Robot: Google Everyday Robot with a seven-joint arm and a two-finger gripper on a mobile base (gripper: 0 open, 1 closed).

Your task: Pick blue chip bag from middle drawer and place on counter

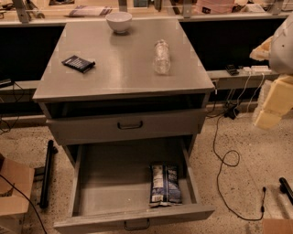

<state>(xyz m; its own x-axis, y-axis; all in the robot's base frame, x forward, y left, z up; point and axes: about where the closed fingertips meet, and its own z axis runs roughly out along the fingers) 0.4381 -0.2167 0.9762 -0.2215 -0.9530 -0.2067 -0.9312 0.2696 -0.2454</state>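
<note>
Wide grey metal middle drawer (114, 183) stands pulled well out at the bottom of the cabinet. Its floor is bare but for one item, and a small dark bow handle (136, 225) sits on its low front panel.

The crinkly dark blue and white foil chip bag (165, 185) lies flat on the drawer floor, in the right half. Its long side runs front to back, close to the right wall, and its near end is just behind the front panel.

Above it, the taller-fronted grey drawer (91, 130) with a like handle (130, 124) is out only a little.

On the smooth, flat grey metal tabletop (123, 77) of the cabinet:
- A small flat black wrapped snack bar lies left of centre.
- A clear plastic bottle (161, 56) lies on its side, right of centre.
- A white round bowl (119, 21) stands upright at the back edge.
- All three are well apart from each other.

The pale cream robot arm (277, 98) enters from the right edge of the view, beside the cabinet at about upper-drawer height. It is well apart from the bag and touches nothing on the cabinet. The jaws are at its lower end, by that right edge; they are open.

On the speckled floor (242, 192):
- A thin black cable (219, 151) loops to the right.
- A black bar (46, 173) lies to the left.
- A brown cardboard box (13, 187) sits at far left.

A long pale cluttered bench (183, 13) runs along the back.
</note>
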